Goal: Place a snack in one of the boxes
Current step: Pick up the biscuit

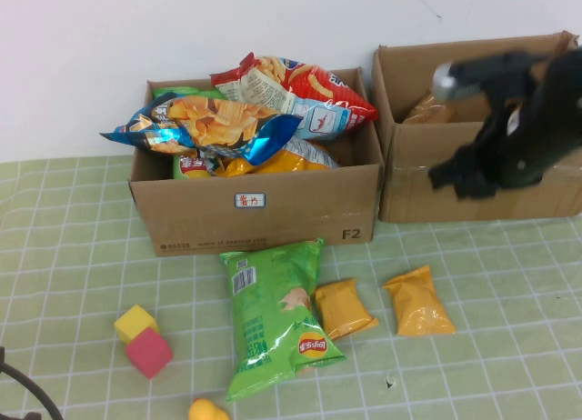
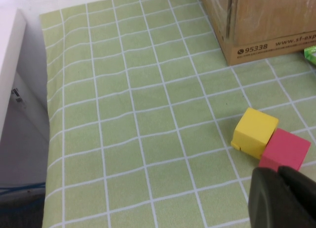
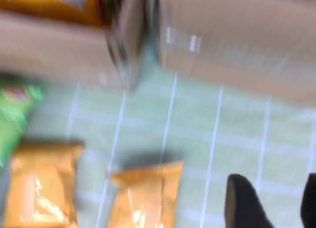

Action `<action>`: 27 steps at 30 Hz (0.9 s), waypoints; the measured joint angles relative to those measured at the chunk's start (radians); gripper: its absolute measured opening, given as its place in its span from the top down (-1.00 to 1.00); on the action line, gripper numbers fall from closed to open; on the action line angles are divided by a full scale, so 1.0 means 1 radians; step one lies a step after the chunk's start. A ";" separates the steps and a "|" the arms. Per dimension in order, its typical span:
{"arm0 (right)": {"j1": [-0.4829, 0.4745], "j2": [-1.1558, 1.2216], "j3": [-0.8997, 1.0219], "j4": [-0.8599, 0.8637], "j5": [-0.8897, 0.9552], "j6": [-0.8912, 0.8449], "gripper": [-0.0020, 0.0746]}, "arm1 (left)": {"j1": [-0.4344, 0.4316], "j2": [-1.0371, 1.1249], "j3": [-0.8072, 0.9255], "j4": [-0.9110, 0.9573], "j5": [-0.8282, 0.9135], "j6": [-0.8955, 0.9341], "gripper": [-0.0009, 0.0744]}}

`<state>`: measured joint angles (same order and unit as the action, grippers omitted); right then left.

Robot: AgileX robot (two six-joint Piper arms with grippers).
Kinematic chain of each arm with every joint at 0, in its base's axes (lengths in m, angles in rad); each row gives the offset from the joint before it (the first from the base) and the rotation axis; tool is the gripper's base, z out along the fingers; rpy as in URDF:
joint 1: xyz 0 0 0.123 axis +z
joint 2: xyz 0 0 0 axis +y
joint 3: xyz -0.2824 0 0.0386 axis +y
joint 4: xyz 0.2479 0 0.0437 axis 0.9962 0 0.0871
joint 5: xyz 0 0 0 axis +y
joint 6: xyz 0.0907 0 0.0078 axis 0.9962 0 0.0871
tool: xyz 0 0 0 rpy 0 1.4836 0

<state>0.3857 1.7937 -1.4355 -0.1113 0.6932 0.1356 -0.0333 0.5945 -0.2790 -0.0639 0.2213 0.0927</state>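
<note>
Surface: a table under a green checked cloth (image 1: pixel 73 247), a white wall behind it across the top of the high view.
Boxes: a cardboard box (image 1: pixel 264 206) in the upper middle, heaped over its rim with crisp bags; a second cardboard box (image 1: pixel 473 188) at the upper right, with something tan and packaged just visible inside.
Snacks on the cloth: a big green crisp bag (image 1: pixel 273 315) at the lower middle, its right edge against a small orange packet (image 1: pixel 343 307); a second orange packet (image 1: pixel 418 300) lies just to the right, apart from the first.
Other things: a yellow block (image 1: pixel 135 323) and a red block (image 1: pixel 148 352) touching at the lower left, and something small and yellow (image 1: pixel 207 410) at the bottom edge.
Progress: judging by how things lie, both boxes already hold snacks, while three packets lie loose on the cloth; no snack is being carried, so the pick for this round seems not yet made.
Right gripper: (image 3: pixel 270 201) raised at the upper right of the high view, in front of the second box, blurred; in its wrist view the dark fingers stand spread with bare cloth between them, holding and touching nothing, the two orange packets lying near.
Left gripper: (image 2: pixel 284 198) low at the bottom left corner, well away from the red block, carrying nothing visible; how far apart its fingers are I cannot tell.
</note>
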 joint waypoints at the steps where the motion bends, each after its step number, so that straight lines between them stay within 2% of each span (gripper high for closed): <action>1: 0.005 0.019 0.001 0.000 0.018 0.006 0.26 | 0.000 0.000 0.000 0.000 -0.001 0.000 0.98; 9: 0.070 0.105 0.024 0.004 0.087 0.046 0.21 | 0.000 0.000 0.000 0.000 -0.004 0.000 0.98; 16: 0.076 0.215 0.079 0.049 0.076 0.042 0.10 | 0.000 0.000 0.000 0.000 -0.002 0.000 0.98; 25: 0.116 0.242 0.079 0.063 -0.050 0.013 0.07 | 0.000 0.000 0.000 0.000 -0.002 0.000 0.98; 27: 0.120 0.252 0.079 0.037 -0.070 0.031 0.02 | 0.000 0.000 0.000 0.000 -0.002 0.000 0.98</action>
<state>0.5062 2.0461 -1.3560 -0.0746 0.6235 0.1671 -0.0333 0.5945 -0.2790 -0.0639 0.2190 0.0927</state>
